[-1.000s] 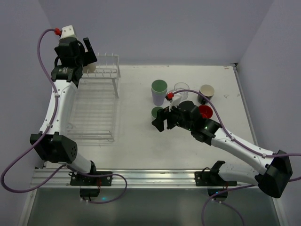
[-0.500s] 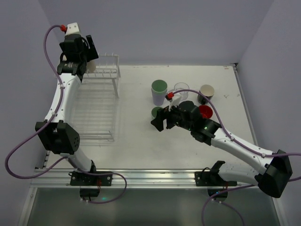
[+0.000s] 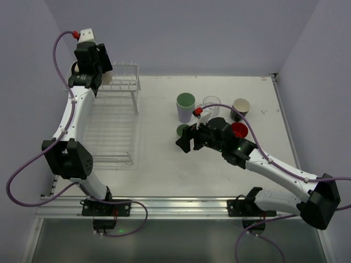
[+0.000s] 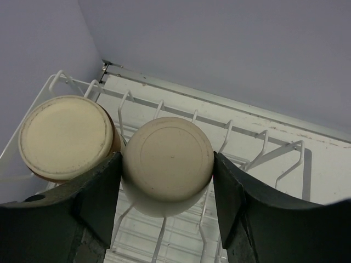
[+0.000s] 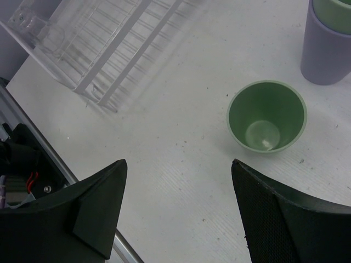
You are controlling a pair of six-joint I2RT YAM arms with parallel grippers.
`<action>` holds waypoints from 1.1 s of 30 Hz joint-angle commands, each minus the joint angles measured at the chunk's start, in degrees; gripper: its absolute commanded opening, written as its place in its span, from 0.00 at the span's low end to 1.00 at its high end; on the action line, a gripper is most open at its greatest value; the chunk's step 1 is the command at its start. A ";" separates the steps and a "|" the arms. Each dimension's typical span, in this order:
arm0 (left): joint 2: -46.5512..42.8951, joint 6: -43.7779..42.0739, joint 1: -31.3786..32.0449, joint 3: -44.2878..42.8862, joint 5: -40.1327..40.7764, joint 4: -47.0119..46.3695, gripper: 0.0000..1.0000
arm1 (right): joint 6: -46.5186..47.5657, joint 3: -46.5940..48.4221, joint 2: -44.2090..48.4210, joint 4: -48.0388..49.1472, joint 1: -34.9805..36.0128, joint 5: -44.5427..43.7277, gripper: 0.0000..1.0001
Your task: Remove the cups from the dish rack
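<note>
The white wire dish rack (image 3: pixel 112 129) lies at the left of the table. On its raised pegged shelf (image 4: pixel 263 150) two cups stand upside down: a tan-brown one (image 4: pixel 64 137) and a beige one (image 4: pixel 167 164). My left gripper (image 3: pixel 101 68) is shut on the beige cup, a finger pressed to each side. My right gripper (image 3: pixel 189 139) hovers open and holds nothing, just in front of a pale green cup (image 5: pixel 267 116) standing upright on the table.
Behind the right gripper stand a purple cup with a green one nested in it (image 3: pixel 185 107), a clear glass (image 3: pixel 211 104), a black cup with a cream inside (image 3: pixel 241 106) and a red cup (image 3: pixel 239 130). The back and left walls are close to the rack.
My left gripper has moved in over the rack's rear shelf and its jaws have closed from wide open onto the beige cup. The right arm has hardly moved.
</note>
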State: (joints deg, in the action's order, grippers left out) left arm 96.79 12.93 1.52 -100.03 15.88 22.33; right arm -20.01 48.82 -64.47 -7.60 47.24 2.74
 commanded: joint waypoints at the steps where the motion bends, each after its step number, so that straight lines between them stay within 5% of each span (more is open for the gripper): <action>1: -5.64 2.45 0.50 1.41 -3.39 -5.80 0.24 | -1.52 1.28 0.92 3.29 0.22 0.25 0.79; 9: -21.61 10.35 3.22 9.75 -15.51 -11.95 0.13 | -10.21 4.35 3.56 12.22 0.22 3.74 0.84; 14: -38.21 23.96 3.75 29.33 -31.91 -21.78 0.06 | -15.14 4.27 4.26 24.70 0.22 10.70 0.91; 19: -50.81 42.74 4.98 54.91 -46.61 -45.64 0.06 | -20.42 3.21 1.90 34.92 0.22 13.07 0.93; 25: -58.90 50.08 9.46 67.50 -47.34 -53.86 0.06 | -23.93 4.27 -5.39 41.59 0.22 14.92 0.88; 33: -59.09 53.87 11.84 75.59 -47.00 -65.39 0.06 | -28.06 3.48 -8.48 44.33 0.22 16.94 0.84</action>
State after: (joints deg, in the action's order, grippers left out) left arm 38.02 63.20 12.84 -25.32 -30.44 -32.69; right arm -45.63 51.24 -72.99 30.81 47.24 17.80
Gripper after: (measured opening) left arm 0.645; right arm 0.839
